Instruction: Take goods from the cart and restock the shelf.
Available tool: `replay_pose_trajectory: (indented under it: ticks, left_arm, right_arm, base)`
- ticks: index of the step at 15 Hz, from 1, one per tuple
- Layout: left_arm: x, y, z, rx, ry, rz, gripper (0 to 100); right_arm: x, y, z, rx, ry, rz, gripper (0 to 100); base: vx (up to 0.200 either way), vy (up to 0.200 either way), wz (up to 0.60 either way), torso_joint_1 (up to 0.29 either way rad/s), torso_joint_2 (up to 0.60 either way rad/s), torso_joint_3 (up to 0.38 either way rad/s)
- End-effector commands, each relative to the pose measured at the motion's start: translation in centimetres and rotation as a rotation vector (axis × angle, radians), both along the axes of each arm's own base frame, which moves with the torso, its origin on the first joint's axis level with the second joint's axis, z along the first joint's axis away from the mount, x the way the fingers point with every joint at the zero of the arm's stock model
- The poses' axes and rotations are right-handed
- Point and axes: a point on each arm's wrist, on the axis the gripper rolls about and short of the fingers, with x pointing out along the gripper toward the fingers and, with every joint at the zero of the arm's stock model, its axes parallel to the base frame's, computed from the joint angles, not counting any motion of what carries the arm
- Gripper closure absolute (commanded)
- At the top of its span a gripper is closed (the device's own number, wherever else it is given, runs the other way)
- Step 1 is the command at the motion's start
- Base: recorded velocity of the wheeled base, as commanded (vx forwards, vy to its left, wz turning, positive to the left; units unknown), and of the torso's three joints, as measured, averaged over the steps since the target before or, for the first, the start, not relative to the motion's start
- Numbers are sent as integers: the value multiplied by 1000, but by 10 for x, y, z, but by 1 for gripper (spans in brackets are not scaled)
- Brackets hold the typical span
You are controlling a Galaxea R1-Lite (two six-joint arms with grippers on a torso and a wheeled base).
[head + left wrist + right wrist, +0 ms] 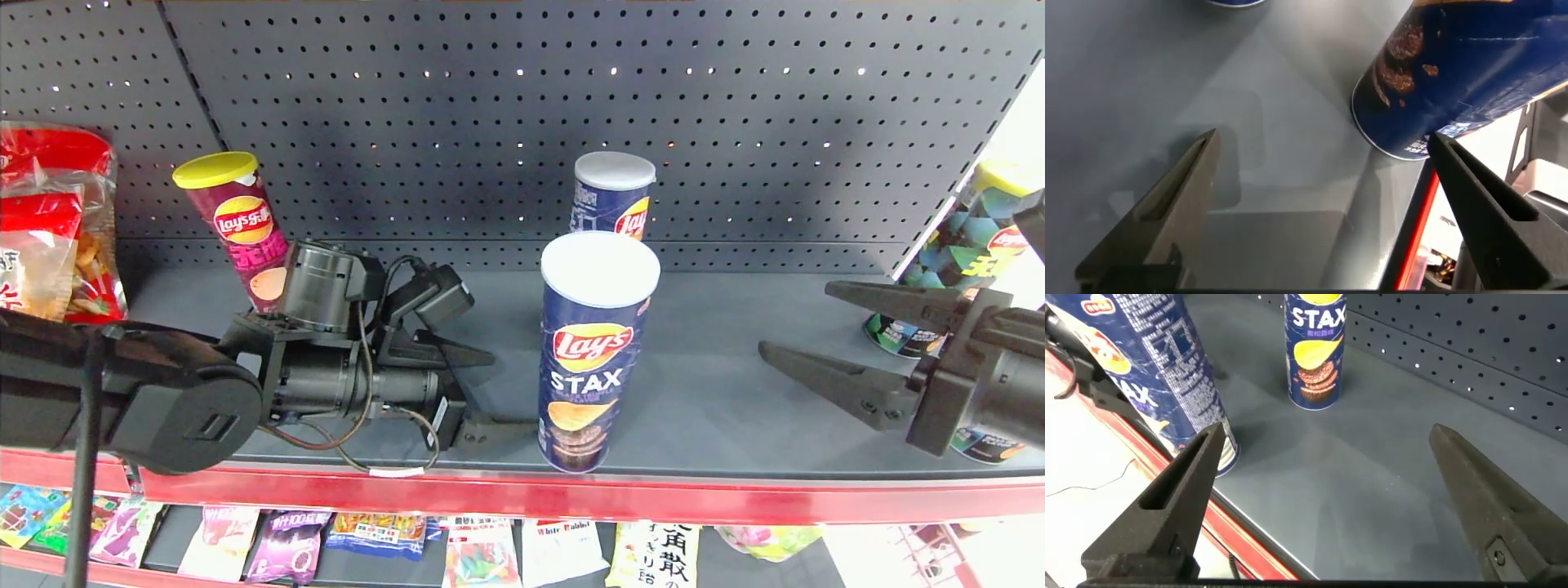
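Two blue chip cans stand upright on the grey shelf [735, 392]: one near the front edge [596, 351], one behind it by the back wall [612, 196]. My left gripper [506, 392] lies low on the shelf just left of the front can, open, with nothing between its fingers. In the left wrist view the front can [1454, 73] stands just past one fingertip of the gripper [1324, 135]. My right gripper [796, 318] hovers open to the right of the cans, pointing at them. The right wrist view shows its gripper [1327, 431], the front can [1167, 376] and the rear can [1315, 347].
A magenta can with a yellow lid [237, 229] leans at the back left, behind my left wrist. Red snack bags [49, 229] fill the far left. A black-and-green can [971, 245] stands at the right end. The red shelf lip [653, 494] runs along the front, with bags [490, 547] on the shelf below.
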Motion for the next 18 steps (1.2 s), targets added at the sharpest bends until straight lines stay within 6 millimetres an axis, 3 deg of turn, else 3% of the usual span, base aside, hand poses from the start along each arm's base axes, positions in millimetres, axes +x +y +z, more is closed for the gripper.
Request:
replay_pose_trajectory:
  ticks: [1,18]
  left_arm:
    - [2,-2,-2,1,3,-3,0]
    - [7,-11,0,-6,-9,-18,0]
  right_arm:
    - [2,1,1,0,-1,0,0]
    - [1,0,2,2,-3,-1,0]
  base:
    - [0,0,0,0,0,0]
    - [0,0,0,0,0,0]
